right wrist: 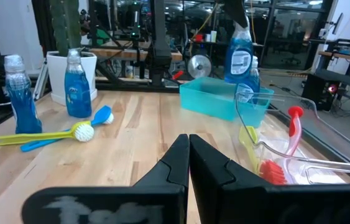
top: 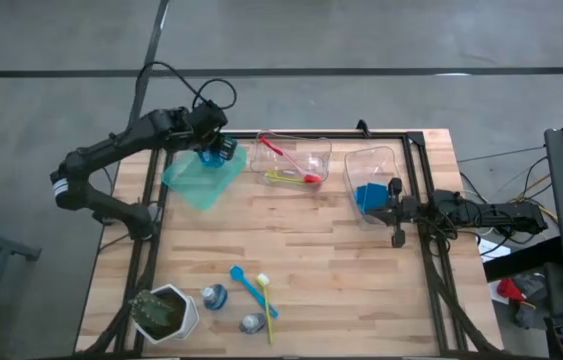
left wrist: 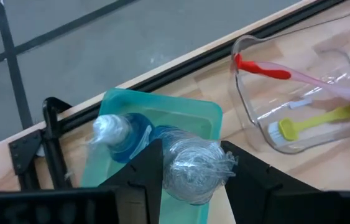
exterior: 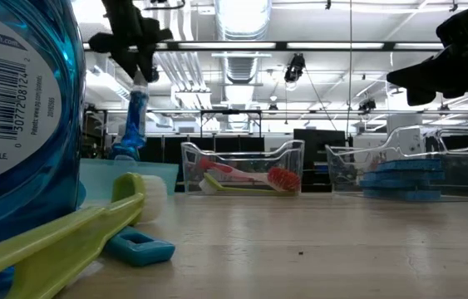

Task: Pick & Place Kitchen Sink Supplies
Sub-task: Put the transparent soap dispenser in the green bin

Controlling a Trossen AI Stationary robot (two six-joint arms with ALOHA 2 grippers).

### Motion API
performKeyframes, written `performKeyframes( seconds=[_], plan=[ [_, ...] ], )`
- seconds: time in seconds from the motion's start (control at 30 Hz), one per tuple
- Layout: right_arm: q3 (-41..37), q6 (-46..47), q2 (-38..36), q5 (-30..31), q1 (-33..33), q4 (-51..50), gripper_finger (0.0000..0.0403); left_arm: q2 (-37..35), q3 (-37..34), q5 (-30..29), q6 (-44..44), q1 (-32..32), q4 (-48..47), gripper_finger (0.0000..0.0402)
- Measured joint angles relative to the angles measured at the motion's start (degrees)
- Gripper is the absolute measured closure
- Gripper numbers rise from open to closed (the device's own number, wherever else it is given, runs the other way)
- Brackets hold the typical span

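The left hand [top: 217, 148] hangs over the teal bin [top: 197, 181] at the far left of the bench [top: 321, 270], its fingers clamped on the cap end of a clear bottle of blue liquid [exterior: 135, 120], which dangles upright above the bin. A second bottle [left wrist: 120, 133] already lies inside that bin. The clear middle bin [top: 292, 160] holds a pink brush [top: 283, 155] and a yellow-green brush [top: 286, 178], lying side by side. The clear right bin [top: 373, 180] holds stacked blue sponges [top: 369, 196]. The right hand [top: 398, 214] waits just beside that bin at the bench's right edge, fingers pressed together on nothing. Near the front left, two more bottles [top: 214, 297] stand by a white plant pot [top: 166, 314], with a blue brush [top: 249, 285] and another yellow-green brush [top: 265, 305] lying crossed on the bench.
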Motion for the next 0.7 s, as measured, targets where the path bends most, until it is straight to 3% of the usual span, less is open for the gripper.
performKeyframes(
  seconds=[0.7],
  plan=[
    [0.0,0.0,0.0,0.0,0.0,0.0,0.0394,1.5,-14.4,3.0,1.2,3.4,16.7,0.0266]
  ],
)
